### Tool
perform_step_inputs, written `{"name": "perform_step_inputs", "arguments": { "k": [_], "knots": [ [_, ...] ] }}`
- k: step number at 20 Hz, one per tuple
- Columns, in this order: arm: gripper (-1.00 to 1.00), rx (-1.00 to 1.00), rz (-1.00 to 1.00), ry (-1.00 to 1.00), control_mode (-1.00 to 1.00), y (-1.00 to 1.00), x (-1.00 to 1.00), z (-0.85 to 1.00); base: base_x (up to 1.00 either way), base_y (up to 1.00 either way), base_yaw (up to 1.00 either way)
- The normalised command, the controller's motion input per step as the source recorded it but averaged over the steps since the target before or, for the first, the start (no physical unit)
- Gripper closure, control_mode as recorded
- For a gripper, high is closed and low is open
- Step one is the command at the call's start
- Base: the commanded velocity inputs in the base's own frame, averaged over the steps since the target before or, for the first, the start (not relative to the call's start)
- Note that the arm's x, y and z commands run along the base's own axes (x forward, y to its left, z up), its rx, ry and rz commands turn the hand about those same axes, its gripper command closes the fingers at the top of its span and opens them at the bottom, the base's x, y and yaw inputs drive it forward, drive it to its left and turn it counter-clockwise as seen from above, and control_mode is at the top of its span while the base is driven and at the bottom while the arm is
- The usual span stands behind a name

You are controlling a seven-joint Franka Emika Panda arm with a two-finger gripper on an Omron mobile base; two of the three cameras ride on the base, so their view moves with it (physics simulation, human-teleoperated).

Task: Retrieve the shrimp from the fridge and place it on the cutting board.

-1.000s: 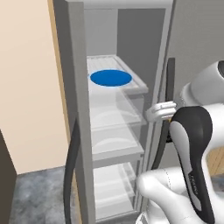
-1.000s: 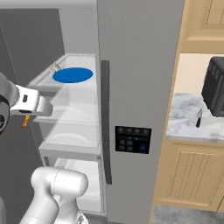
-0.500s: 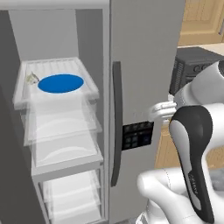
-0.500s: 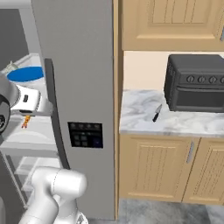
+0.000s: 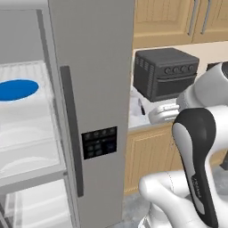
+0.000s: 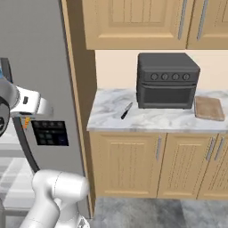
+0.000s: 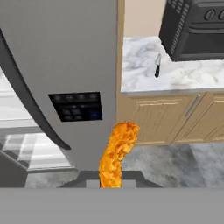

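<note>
The jaws of the white arm's two-finger gripper (image 7: 111, 181) are clamped on the small orange curved shrimp (image 7: 117, 153), which rises from between the fingertips in the hand view, in front of the fridge door and the floor. In the right base view the shrimp (image 6: 26, 123) appears as a tiny orange fleck below the hand, level with the door's dark control panel (image 6: 50, 132).

The tall grey fridge (image 5: 91, 67) stands with its left compartment open; pale translucent shelves (image 5: 26, 133) are visible, and a round blue plate (image 5: 17, 89) lies on an upper shelf. A long dark door handle (image 5: 72, 133) runs down the closed right door.

To the right of the fridge, a marbled white countertop (image 6: 111, 118) tops light-brown wooden cabinets (image 6: 147, 164). On it stand a dark grey toaster oven with knobs (image 6: 167, 80), a small dark-handled knife (image 6: 126, 110) to the oven's left, and the flat rectangular light-brown wooden cutting board (image 6: 209, 108) just beside the oven's right. The shrimp is held well apart from the cutting board. Upper wooden cupboards (image 6: 142, 22) hang above the countertop.
</note>
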Motion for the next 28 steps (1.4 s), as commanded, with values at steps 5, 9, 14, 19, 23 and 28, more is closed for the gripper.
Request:
{"name": "perform_step_inputs", "arguments": {
  "k": [5,9,14,19,23,28],
  "knots": [
    [1.00,0.00,0.00,0.00,1.00,0.00,0.00,0.00,0.08,-0.89,0.00],
    [1.00,0.00,0.00,0.00,1.00,0.00,0.00,0.00,0.09,-0.91,0.00],
    [1.00,0.00,0.00,0.00,1.00,0.00,0.00,0.00,0.43,-0.90,0.01],
    [1.00,0.00,0.00,0.00,1.00,0.00,0.00,0.00,0.53,-0.84,0.06],
    [1.00,0.00,0.00,0.00,1.00,0.00,0.00,0.00,0.58,-0.77,0.11],
    [1.00,0.00,0.00,0.00,1.00,0.00,0.00,0.00,0.57,-0.68,0.12]
  ]
}}
